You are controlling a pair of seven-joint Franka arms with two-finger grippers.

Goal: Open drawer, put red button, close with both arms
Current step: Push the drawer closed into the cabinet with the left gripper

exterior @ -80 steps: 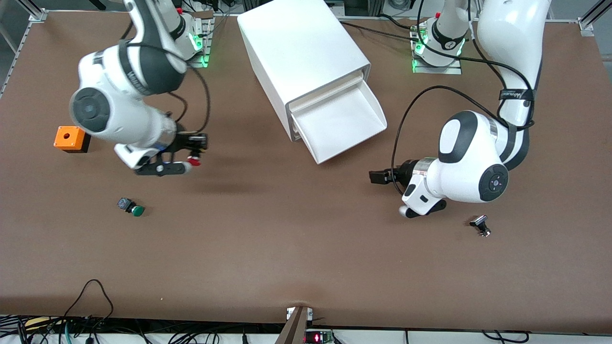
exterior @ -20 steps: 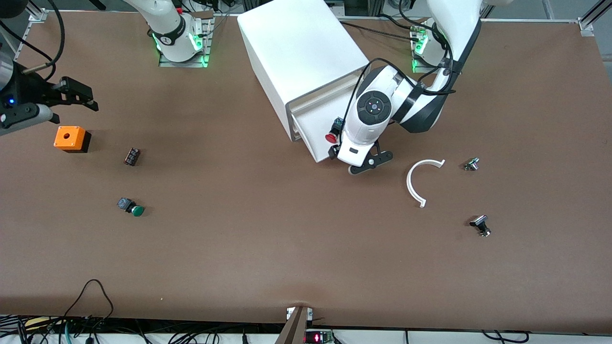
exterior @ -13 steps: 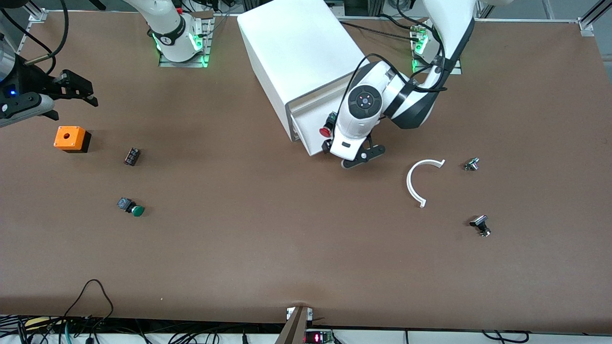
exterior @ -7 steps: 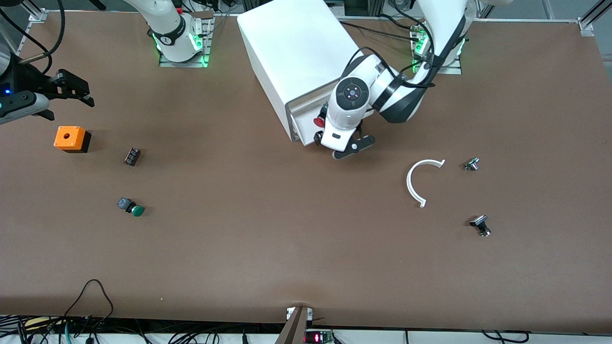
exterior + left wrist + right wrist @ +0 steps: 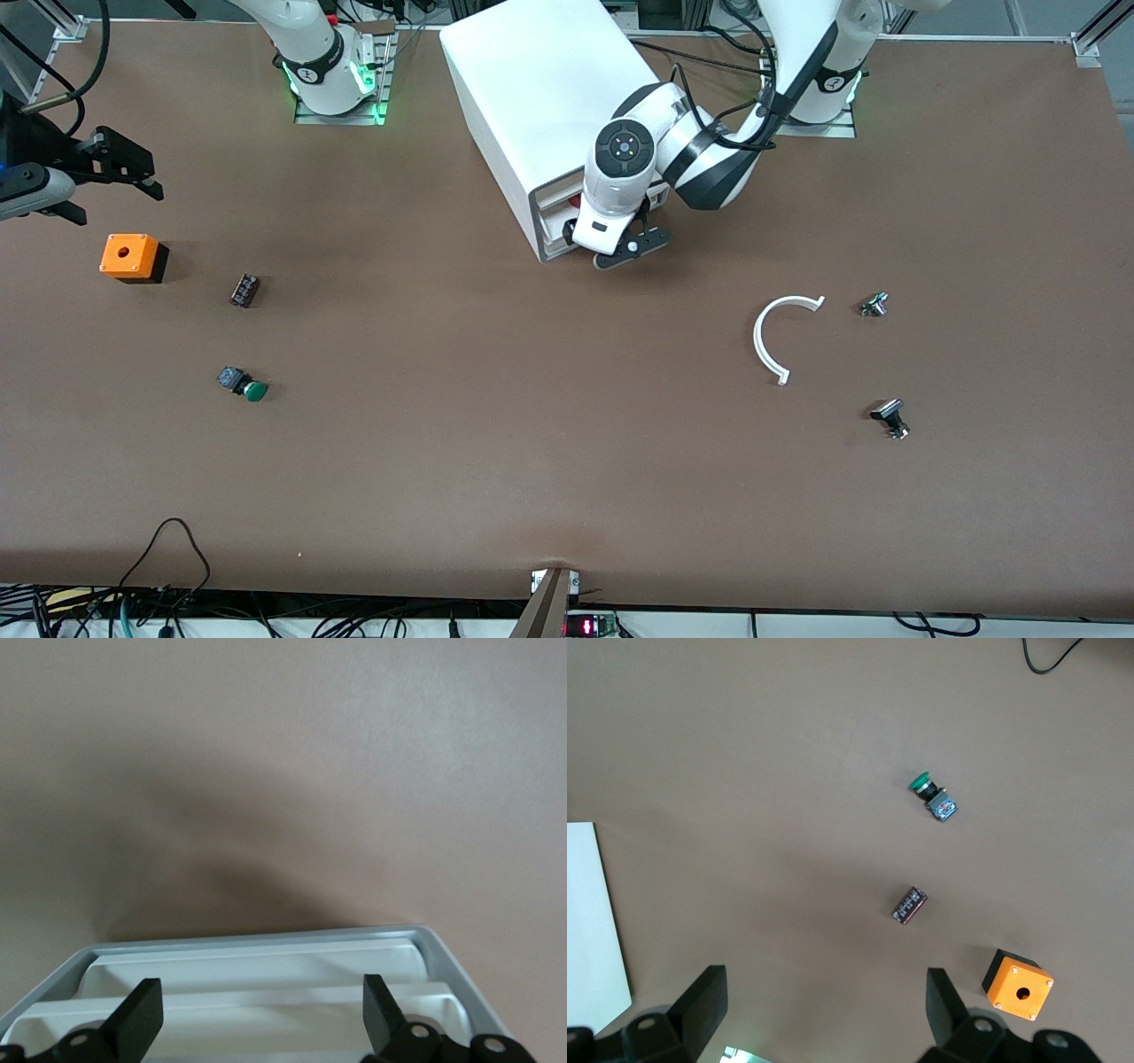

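The drawer (image 5: 551, 241) of the white cabinet (image 5: 549, 97) is pushed almost fully in; only its front lip shows. My left gripper (image 5: 602, 246) is open and sits at that front lip. In the left wrist view the gripper (image 5: 257, 1023) straddles the drawer's rim (image 5: 266, 950), holding nothing. Of the red button (image 5: 574, 202) only a sliver of red shows in the drawer slot beside the left hand. My right gripper (image 5: 142, 173) is open and empty, up over the right arm's end of the table, and waits there. Its wide-apart fingers show in the right wrist view (image 5: 824, 1010).
An orange box with a hole (image 5: 133, 257), a small dark part (image 5: 245, 290) and a green button (image 5: 244, 385) lie toward the right arm's end. A white curved piece (image 5: 775, 337) and two small metal parts (image 5: 874, 304) (image 5: 890, 418) lie toward the left arm's end.
My left hand has moved toward the cabinet and pushed the drawer in, with the red button lying in it. My right gripper, which held the button earlier, has moved up and well away.
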